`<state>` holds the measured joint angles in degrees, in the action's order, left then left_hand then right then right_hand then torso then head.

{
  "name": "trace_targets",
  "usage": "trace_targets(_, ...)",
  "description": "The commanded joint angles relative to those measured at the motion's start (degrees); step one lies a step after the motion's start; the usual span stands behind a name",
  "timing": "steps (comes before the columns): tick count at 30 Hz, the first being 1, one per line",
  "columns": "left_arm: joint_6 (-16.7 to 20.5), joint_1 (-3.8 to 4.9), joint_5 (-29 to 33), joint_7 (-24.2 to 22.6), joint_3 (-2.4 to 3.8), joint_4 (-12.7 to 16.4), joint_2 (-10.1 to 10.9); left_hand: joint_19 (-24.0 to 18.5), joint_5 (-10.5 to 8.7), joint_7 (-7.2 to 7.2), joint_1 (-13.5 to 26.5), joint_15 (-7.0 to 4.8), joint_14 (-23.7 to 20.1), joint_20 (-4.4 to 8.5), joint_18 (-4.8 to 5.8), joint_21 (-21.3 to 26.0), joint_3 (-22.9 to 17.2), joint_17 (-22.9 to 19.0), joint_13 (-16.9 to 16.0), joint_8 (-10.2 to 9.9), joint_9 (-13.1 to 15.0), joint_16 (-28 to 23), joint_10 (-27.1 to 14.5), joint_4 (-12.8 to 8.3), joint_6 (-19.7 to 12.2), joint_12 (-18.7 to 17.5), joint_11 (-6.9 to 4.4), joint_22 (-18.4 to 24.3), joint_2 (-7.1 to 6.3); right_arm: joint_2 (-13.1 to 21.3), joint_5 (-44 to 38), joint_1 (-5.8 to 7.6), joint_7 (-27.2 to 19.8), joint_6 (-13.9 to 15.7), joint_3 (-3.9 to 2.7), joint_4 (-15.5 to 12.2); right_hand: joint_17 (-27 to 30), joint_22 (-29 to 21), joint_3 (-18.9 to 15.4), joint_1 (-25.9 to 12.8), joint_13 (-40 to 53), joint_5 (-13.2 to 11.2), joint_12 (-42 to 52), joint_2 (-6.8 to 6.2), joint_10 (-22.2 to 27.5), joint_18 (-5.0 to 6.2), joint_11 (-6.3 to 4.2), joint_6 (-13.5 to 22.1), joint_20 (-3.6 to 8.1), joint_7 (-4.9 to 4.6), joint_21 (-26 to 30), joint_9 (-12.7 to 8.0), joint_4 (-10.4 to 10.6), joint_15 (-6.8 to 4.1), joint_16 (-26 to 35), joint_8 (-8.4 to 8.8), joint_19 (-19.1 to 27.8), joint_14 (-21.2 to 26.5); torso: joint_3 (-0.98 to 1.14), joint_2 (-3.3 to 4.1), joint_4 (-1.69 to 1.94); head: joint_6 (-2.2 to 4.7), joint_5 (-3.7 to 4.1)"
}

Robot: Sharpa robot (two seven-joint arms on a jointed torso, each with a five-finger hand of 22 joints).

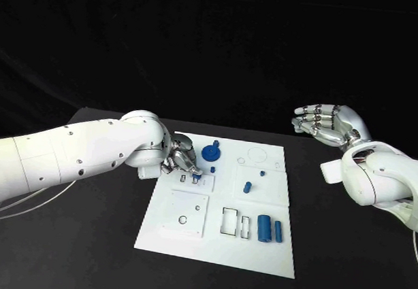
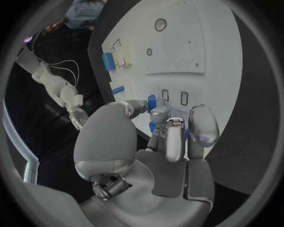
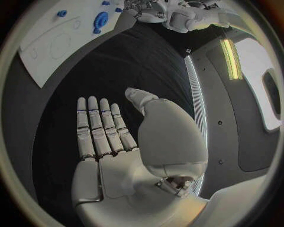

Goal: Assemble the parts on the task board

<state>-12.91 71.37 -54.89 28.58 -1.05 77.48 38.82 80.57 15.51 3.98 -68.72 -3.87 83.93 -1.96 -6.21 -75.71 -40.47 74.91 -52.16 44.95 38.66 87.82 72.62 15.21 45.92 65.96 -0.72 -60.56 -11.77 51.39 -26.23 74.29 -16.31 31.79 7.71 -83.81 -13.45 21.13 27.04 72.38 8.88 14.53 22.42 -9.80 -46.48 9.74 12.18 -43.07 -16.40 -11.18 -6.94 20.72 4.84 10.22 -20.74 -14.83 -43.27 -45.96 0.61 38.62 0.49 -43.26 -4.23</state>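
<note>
Left hand fingers down on task board pinching blue part, right hand raised, holding nothing.

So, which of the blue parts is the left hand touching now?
The small blue part at the board's left slots; the left hand pinches it. The others lie apart, untouched.

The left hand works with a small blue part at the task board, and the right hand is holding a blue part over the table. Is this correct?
Not quite. The right hand holds nothing: the right wrist view shows its fingers straight over the black table. The left hand does work with a small blue part at the task board.
</note>
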Motion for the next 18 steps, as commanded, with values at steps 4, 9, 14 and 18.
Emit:
trace_targets(4, 1.8, -0.5, -4.5, -0.7, 0.0, 0.6, 0.2, 0.0, 3.02, -0.31, 1.4, -0.67, 4.8, 0.37, 0.69, -0.4, -11.5, 9.8, 0.9, 0.7, 0.7, -0.1, 0.5, -12.2, 0.7, -0.5, -0.21, -0.1, -0.38, -0.1, 0.0, -0.06, -0.2, -0.8, 0.02, 0.0, 0.1, -0.1, -0.3, -0.3, -0.1, 0.0, 0.3, 0.19, -0.2, 0.41, 0.07, -0.2, 0.05, -4.45, 0.3, -0.1, 0.0, -0.01, 0.2, -0.09, -0.4, -0.5, -0.04, -0.04, 0.02, -0.09, -0.21)
trace_targets(9, 2.5, -0.69, -6.0, -0.5, -0.08, 0.8, 0.2, 0.0, 4.02, -0.4, 1.8, -0.74, 4.8, 0.44, 0.67, -0.3, -11.4, 9.8, 1.5, 0.9, 0.9, -0.1, 0.5, -12.4, 0.8, -0.9, -0.29, 0.0, -0.49, -0.1, 0.0, -0.09, -0.1, -1.0, 0.03, 0.0, 0.1, -0.1, -0.3, -0.3, -0.1, 0.0, 0.3, 0.19, -0.2, 0.41, 0.07, -0.2, 0.05, -4.45, 0.3, -0.1, 0.0, -0.01, 0.2, -0.09, -0.4, -0.5, 0.04, 0.08, -0.16, -0.01, -0.51)
trace_targets(14, 2.8, -0.78, -7.1, -0.3, -0.11, 0.8, 0.1, 0.0, 4.2, -0.44, 2.0, -0.76, 4.8, 0.46, 0.67, -0.3, -11.4, 9.8, 2.1, 1.0, 1.0, -0.1, 0.3, -12.4, 0.9, -1.2, -0.32, 0.0, -0.55, -0.1, 0.0, -0.1, -0.1, -1.1, 0.04, 0.0, 0.2, -0.2, -0.4, -0.4, -0.2, 0.0, 0.3, 0.19, -0.2, 0.4, 0.08, -0.2, 0.05, -4.45, 0.3, -0.1, 0.0, -0.01, 0.2, -0.09, -0.4, -0.5, 0.03, 0.08, -0.16, -0.11, -0.56)
trace_targets(18, 2.5, -0.8, -8.1, -0.2, -0.13, 0.9, 0.1, 0.0, 4.34, -0.54, 2.2, -0.82, 4.8, 0.5, 0.66, -0.3, -11.2, 10.1, 2.4, 1.3, 1.2, 0.0, 0.4, -12.5, 0.9, -1.4, -0.4, 0.1, -0.67, -0.1, 0.1, -0.1, -0.1, -1.2, 0.05, 0.0, 0.2, -0.2, -0.4, -0.4, -0.2, 0.0, 0.3, 0.19, -0.2, 0.4, 0.08, -0.2, 0.05, -4.45, 0.3, -0.1, 0.0, -0.01, 0.2, -0.09, -0.4, -0.5, 0.05, 0.04, -0.08, -0.19, -0.49)
